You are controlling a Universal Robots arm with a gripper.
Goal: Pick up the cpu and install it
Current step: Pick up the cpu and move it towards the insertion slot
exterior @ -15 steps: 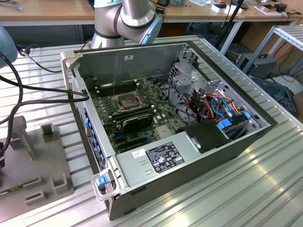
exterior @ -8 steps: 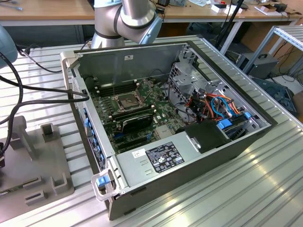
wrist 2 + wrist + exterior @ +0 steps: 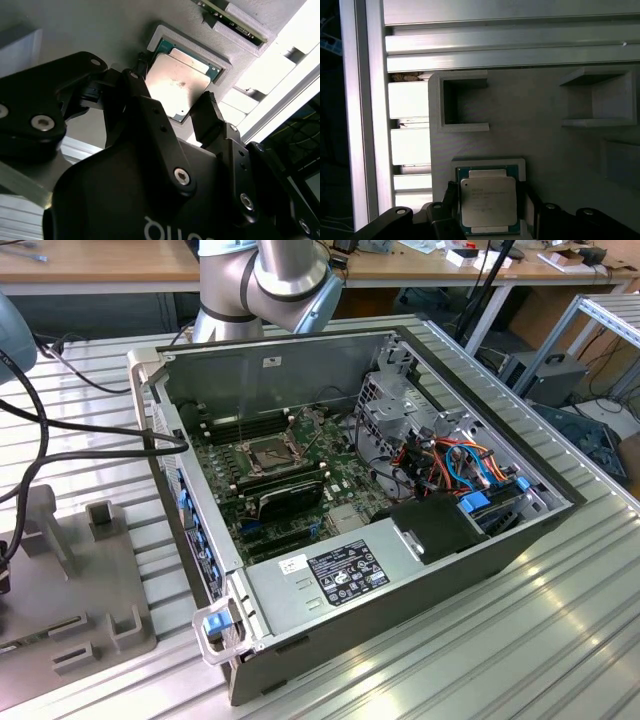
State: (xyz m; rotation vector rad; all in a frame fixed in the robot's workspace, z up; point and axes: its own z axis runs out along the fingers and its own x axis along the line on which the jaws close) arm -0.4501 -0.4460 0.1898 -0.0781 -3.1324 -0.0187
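Open computer case [image 3: 300, 365] on ribbed aluminium table [image 3: 520, 640]; grey power supply [image 3: 285, 592] inside; grey fixture plate [image 3: 95, 575] beside.

The exterior view looked down at a slant, from high up and some way off, onto an open computer case [image 3: 270, 370] lying on a ribbed aluminium table [image 3: 500, 640]. The robot arm [image 3: 270, 280] stood behind the case and a grey fixture plate [image 3: 60, 580] lay at the exterior view's left. The first wrist view faced squarely onto a similar grey plate from close by. The second wrist view sat nearer still, peering obliquely past the black body of the gripper [image 3: 172, 90]. Both wrist views shared the cpu [image 3: 177, 85] [image 3: 487, 202] in its recessed holder [image 3: 490, 164], with the fingertips [image 3: 210, 110] flanking it.
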